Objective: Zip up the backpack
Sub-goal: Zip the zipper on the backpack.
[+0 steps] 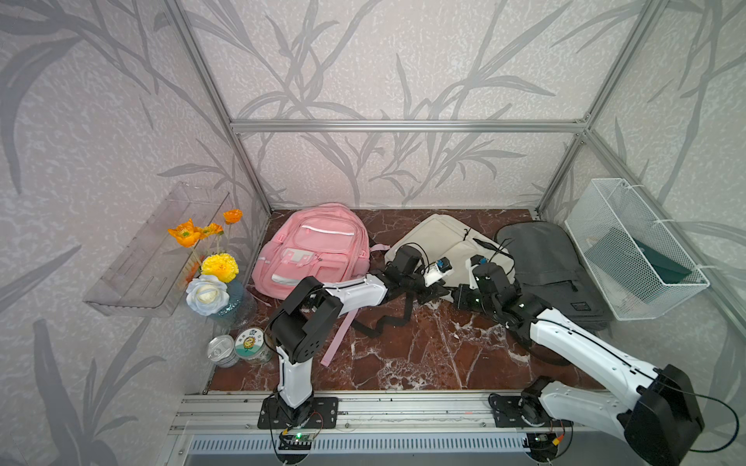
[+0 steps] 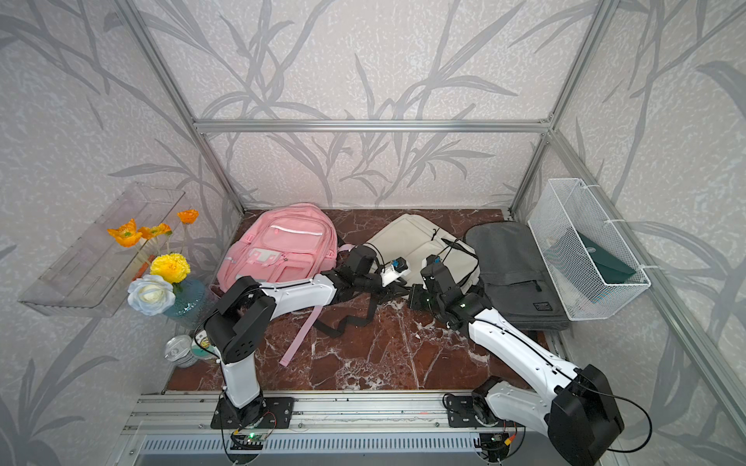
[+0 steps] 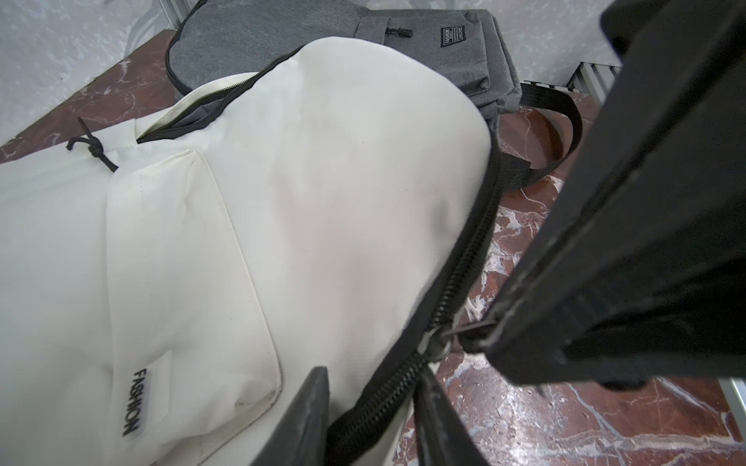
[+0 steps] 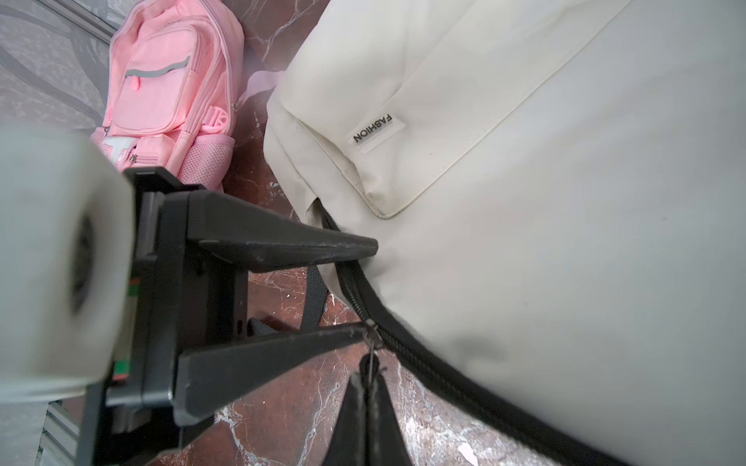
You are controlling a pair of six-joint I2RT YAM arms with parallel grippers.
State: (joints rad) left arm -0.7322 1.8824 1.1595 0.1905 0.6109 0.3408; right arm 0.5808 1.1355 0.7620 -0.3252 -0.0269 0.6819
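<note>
**Slider Held at the Near End of the Zip, With the Track Running Away Toward the Open Mouth**

The right gripper (image 4: 368,379) was pinched closed on the thin zipper pull (image 4: 369,359). The pull led straight to the slider (image 3: 434,342), on the edge of the bag that faced the arms. Just beside the slider, the left gripper (image 4: 369,284) had its jaws apart, straddling the black band of zip on the slider's other side. One fingertip (image 4: 363,244) lay against the fabric, and no clamp on the band was visible.

From the slider, the zipper track (image 3: 472,250) ran lengthwise away from both grippers along the side of the cream backpack (image 1: 436,234). It then curved over the top to the open mouth (image 3: 189,117), where gray lining showed.

The bag lay flat in the middle of the marble table (image 1: 403,355), between a pink backpack (image 1: 311,250) and a gray backpack (image 1: 553,262).

The coming pull would probably have to follow the track's long axis, directly away from the left gripper. That gripper sat at the end of the track away from the mouth, so it was placed to anchor the bag. The right gripper already held the slider's pull, so the travel would fall to it.
</note>
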